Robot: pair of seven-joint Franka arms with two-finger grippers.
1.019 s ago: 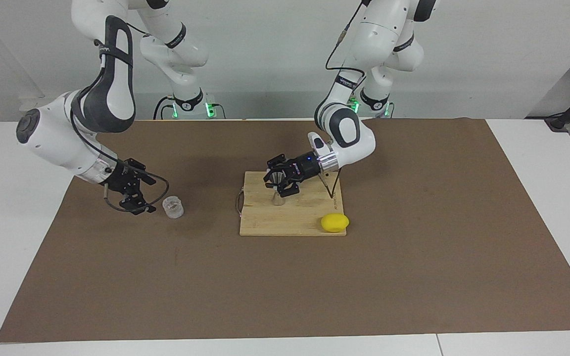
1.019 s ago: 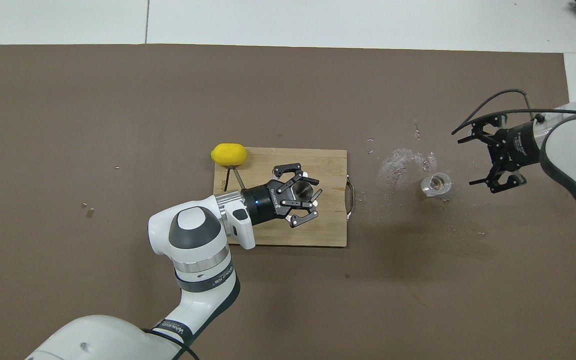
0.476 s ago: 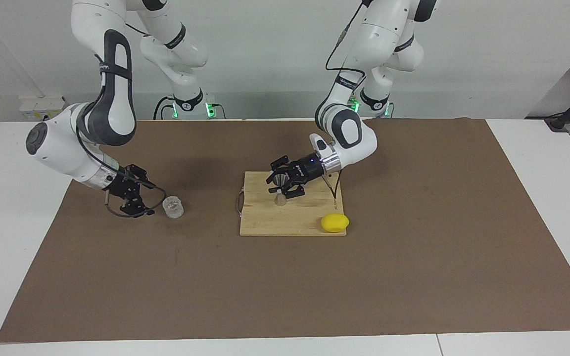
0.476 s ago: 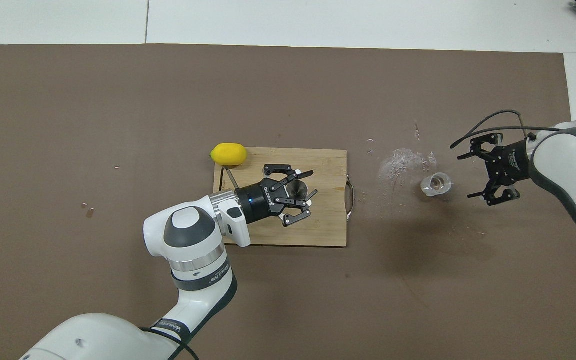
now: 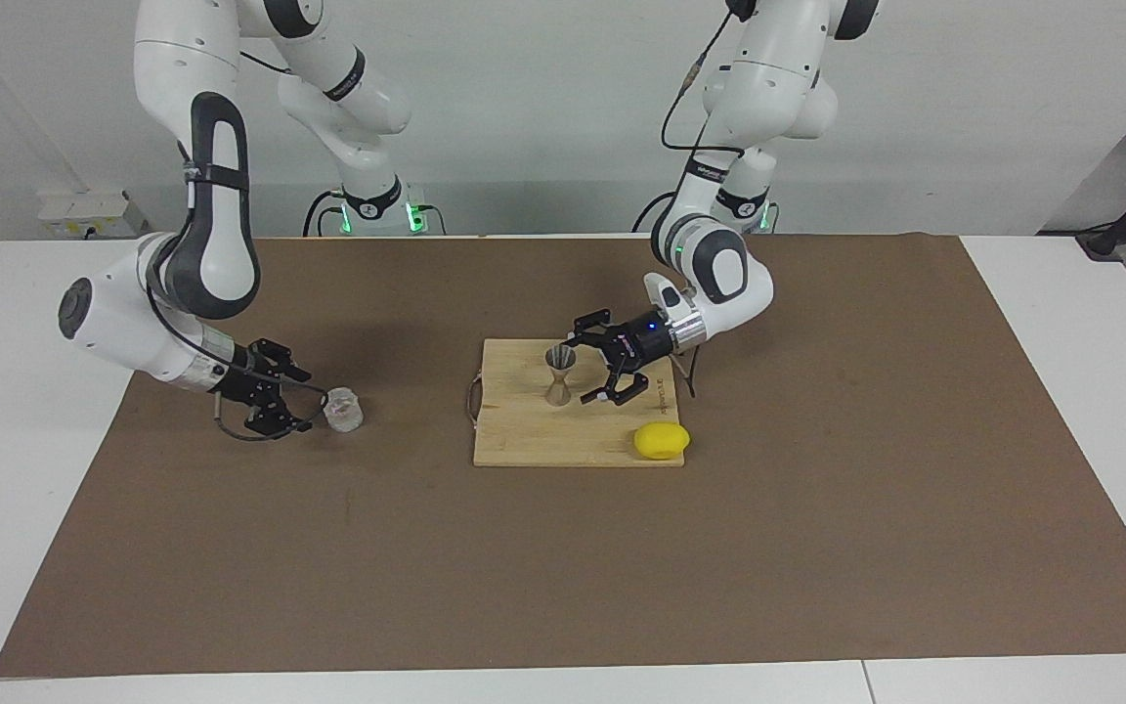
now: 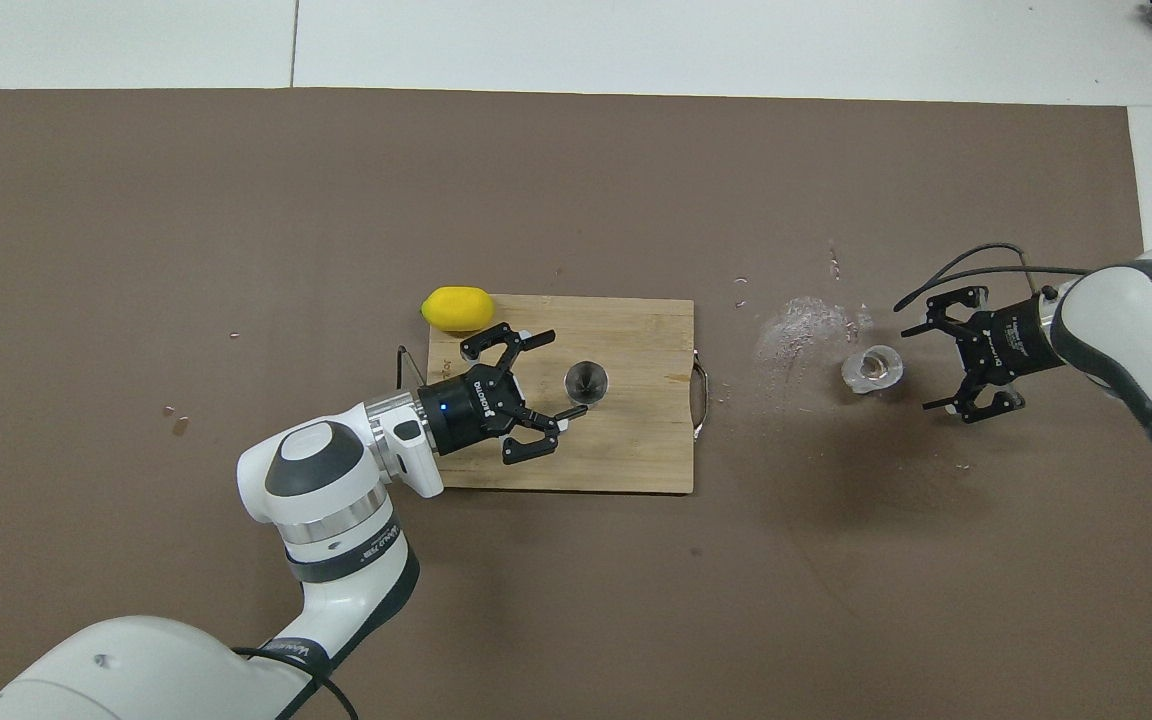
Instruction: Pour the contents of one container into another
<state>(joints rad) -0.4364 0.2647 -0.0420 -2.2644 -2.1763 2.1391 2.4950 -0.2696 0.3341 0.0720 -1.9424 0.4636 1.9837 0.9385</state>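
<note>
Glass tumbler (image 5: 343, 409) seen on brown mat at frame left of the facing view, right gripper (image 5: 281, 399) just beside it, fingers spread, nothing held. Jigger (image 5: 559, 374) upright on cutting board (image 5: 524, 445), frame centre; left gripper (image 5: 612, 370) beside it, fingers apart, empty. Risk: tumbler could be nudged or tipped by a misaligned closing; jigger is narrow-waisted and easily toppled if brushed.
</note>
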